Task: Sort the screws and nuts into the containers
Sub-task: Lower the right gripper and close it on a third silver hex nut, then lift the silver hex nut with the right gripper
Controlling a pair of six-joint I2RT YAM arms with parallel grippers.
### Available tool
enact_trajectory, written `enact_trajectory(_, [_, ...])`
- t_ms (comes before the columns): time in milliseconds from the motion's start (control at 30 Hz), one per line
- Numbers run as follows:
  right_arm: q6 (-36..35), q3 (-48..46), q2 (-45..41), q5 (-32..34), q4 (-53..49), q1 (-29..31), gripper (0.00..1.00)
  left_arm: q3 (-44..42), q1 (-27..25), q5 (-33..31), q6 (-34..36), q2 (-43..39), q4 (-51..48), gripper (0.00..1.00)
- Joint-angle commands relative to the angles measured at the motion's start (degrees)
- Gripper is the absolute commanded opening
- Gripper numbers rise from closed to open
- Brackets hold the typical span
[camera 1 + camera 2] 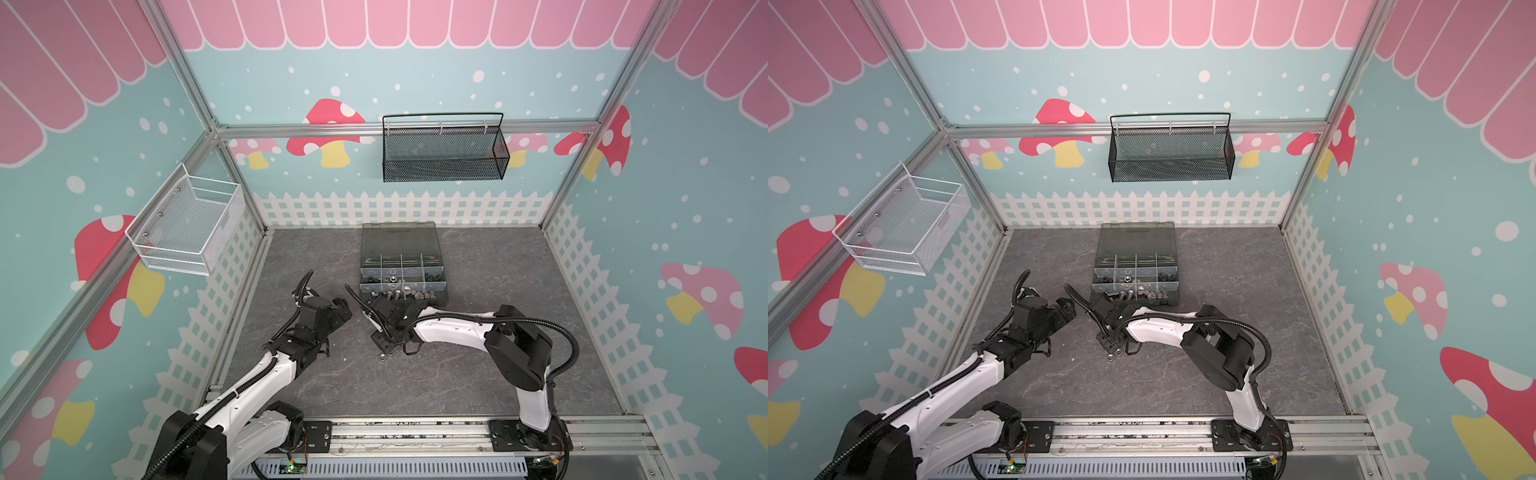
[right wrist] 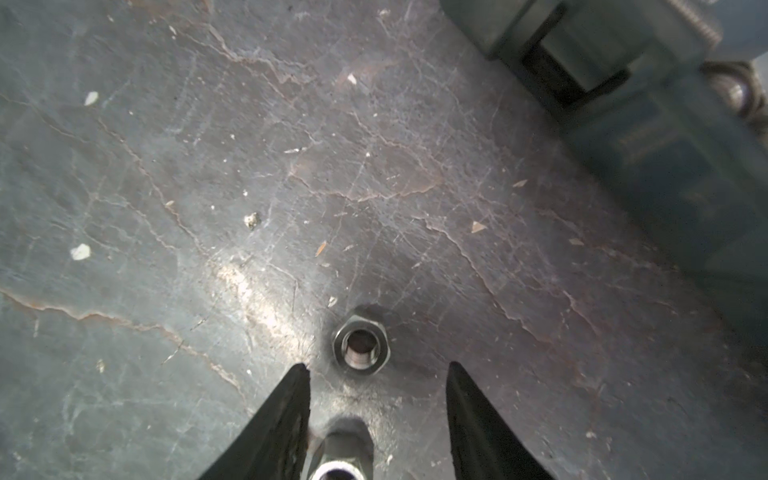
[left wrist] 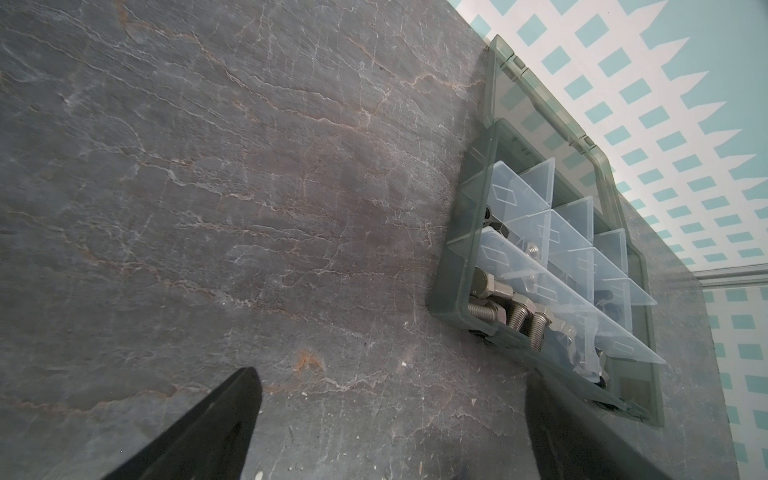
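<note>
The right gripper is low over the grey slate-patterned table, fingers apart and clamped on nothing. A silver hex nut lies flat on the table just ahead of the fingertips, in line with the gap and touching neither. A second nut shows further back between the fingers, and whether it touches one cannot be told. In both top views the two nuts lie together on the table near the case's front left corner. The left gripper hovers over bare table beside the organiser case, fingers spread wide and holding nothing. The case sits toward the back of the table, with its smoky lid thrown open. Silver hex-head screws are heaped in the front row of compartments. The clear dividers carry a moulded diamond outline. No lettering, brand or label can be read on the case.
</note>
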Motion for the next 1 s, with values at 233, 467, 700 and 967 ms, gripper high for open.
enact_trajectory(233, [-1.2, 2.7, 4.3, 0.8, -1.2, 0.3, 0.48, -0.5, 0.4, -0.8, -1.2, -0.6, 0.2, 1.0])
enact_trajectory(467, [-1.3, 2.7, 5.4, 1.4, -1.3, 0.3, 0.43, -0.1, 0.4, 0.2, -1.0, 0.6, 1.1, 1.0])
enact_trajectory(700, [-0.8, 2.0, 5.1, 0.8, -1.8, 0.3, 0.38, 0.1, 0.5, 0.7, -1.0, 0.9, 1.2, 1.0])
enact_trajectory(967, [-0.3, -1.2, 4.2, -1.1, -1.5, 0.3, 0.31, 0.0, 0.5, 0.6, -0.9, 1.0, 1.2, 1.0])
